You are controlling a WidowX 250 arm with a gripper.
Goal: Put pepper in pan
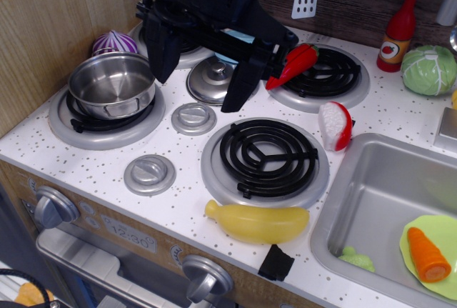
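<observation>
Pan [112, 84]: on the front-left burner [78, 118], nothing inside.
Gripper [202, 72]: hanging between pan and pepper, fingers spread wide, holding nothing.
Pepper [293, 65]: lying on the back-right burner's [343, 86] left edge (tip pointing down-left), well below the gripper's right finger [243, 83].

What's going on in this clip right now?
A single robot arm reaches over a toy stove. Its gripper hangs open above the steel lid, holding nothing. The red pepper lies at the edge of the back right burner, just right of the gripper. The pan sits empty on the front left burner, so the pepper is not yet picked up.
</observation>
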